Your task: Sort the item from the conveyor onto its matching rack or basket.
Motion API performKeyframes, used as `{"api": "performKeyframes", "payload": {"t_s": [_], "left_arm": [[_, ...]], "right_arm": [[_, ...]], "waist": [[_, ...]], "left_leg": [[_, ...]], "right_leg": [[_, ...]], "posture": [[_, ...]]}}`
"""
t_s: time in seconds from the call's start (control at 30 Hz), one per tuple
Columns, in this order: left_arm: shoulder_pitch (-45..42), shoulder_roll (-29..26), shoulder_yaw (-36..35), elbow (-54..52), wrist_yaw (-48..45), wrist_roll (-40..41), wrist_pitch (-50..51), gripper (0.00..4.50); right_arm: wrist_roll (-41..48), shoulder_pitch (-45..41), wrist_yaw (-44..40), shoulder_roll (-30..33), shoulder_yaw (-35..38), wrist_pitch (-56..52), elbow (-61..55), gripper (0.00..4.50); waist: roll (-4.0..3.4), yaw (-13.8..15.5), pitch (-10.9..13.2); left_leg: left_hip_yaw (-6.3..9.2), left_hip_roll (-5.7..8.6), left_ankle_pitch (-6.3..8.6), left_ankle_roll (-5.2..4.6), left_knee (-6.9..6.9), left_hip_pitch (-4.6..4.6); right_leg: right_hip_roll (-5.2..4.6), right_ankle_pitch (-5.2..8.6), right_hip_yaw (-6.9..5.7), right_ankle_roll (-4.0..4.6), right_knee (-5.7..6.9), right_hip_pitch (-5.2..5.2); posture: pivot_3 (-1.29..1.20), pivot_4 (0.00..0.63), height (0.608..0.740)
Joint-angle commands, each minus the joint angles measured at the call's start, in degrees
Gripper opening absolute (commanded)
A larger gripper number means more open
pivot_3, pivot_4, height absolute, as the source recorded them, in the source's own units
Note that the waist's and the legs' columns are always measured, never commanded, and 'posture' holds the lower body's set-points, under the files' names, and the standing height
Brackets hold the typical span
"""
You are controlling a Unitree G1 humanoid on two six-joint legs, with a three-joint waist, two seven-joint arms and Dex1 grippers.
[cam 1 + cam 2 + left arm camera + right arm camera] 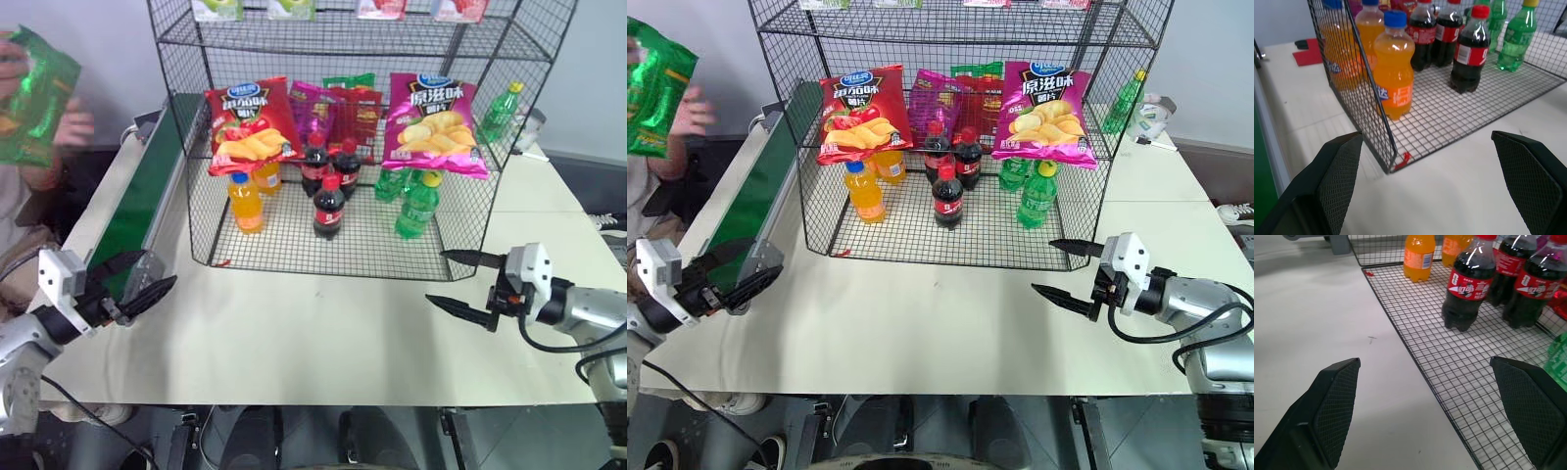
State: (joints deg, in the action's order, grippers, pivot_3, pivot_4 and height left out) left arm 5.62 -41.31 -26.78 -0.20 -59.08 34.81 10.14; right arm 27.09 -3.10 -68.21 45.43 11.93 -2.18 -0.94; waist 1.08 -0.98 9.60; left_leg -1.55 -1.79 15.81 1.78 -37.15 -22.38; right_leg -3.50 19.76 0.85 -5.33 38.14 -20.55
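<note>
A person's hand holds the item (34, 93), a shiny green crisp bag, up in the air at the far left, beyond the conveyor (137, 206). The conveyor's dark green belt runs along the table's left side. The rack (377, 240), tall black wire mesh, stands in the middle of the table. My left gripper (147, 274) hovers open and empty by the conveyor's near end, close to the rack's left front corner (1393, 164). My right gripper (436, 277) is open and empty in front of the rack's right front corner.
On the rack's shelf lie a red crisp bag (250, 122) and a magenta bag (433, 122). Orange bottles (245, 201), cola bottles (329, 206) and green bottles (419, 204) stand on its floor. The white table (323, 333) stretches between my grippers.
</note>
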Motion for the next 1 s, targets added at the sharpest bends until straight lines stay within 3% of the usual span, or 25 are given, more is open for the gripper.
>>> {"api": "performKeyframes", "payload": {"t_s": [0.03, 1.0], "left_arm": [[0.33, -0.27, -1.61, -1.38, 0.06, -0.38, -1.70, 4.50], [0.17, -0.55, -0.96, -0.71, -0.51, -1.97, -3.66, 4.50]], "right_arm": [[0.12, -1.21, 0.28, -0.39, 0.22, 0.29, -1.01, 4.43], [0.21, -2.79, 2.35, -0.36, -1.26, -0.64, -2.50, 4.43]], "waist": [[0.00, 0.00, 0.00], [0.00, -0.02, 0.00]], "left_leg": [[0.00, 0.00, 0.00, 0.00, -0.01, 0.00], [0.00, 0.00, 0.00, 0.00, 0.00, 0.00]], "right_leg": [[0.00, 0.00, 0.00, 0.00, 0.00, 0.00], [0.00, 0.00, 0.00, 0.00, 0.00, 0.00]], "posture": [[0.00, 0.150, 0.739], [0.00, 0.150, 0.739]]}}
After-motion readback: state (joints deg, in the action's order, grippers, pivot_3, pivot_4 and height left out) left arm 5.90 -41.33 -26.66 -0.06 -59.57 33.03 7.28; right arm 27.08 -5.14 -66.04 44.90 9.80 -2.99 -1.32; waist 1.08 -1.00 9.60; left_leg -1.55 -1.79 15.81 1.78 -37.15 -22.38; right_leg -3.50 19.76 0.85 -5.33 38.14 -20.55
